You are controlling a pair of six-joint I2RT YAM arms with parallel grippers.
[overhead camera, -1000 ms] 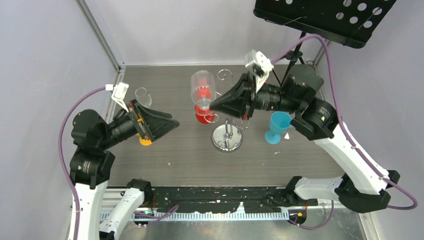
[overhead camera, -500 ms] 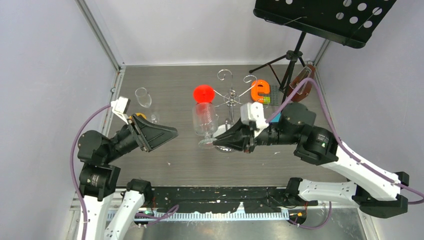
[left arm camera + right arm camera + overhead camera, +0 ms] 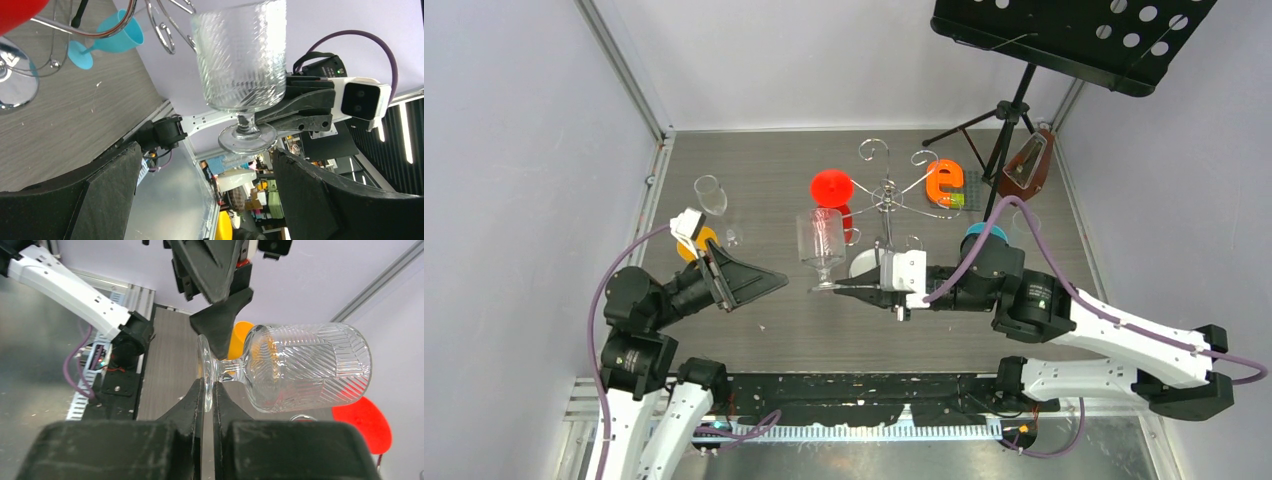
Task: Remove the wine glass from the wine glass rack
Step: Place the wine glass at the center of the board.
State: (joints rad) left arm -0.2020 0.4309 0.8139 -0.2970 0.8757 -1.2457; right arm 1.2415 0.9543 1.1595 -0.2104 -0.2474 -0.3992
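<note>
Clear wine glass [image 3: 821, 236], frame centre: your right claw [image 3: 838, 289] pinches only its foot rim, so it could pivot loose; left claw [image 3: 770, 279] gapes empty.

Three cameras, one shared glass.
Up top, the external view looks steeply down from above and behind the arm bases at the bottom edge, far enough off to take in the whole table [image 3: 754, 190]. The left wrist camera peers out between its own fingers [image 3: 107, 195] at lower left and lower right, close on the wine glass [image 3: 240, 60] at centre, with the right gripper [image 3: 260, 117] facing back at it. The right wrist camera sights along its own fingers [image 3: 192, 407] at bottom centre, even nearer, with the left gripper [image 3: 215, 310] up top. So the wrist views face each other, all three share the glass, and the overhead and left wrist views share the wine glass rack [image 3: 886, 195].
</note>
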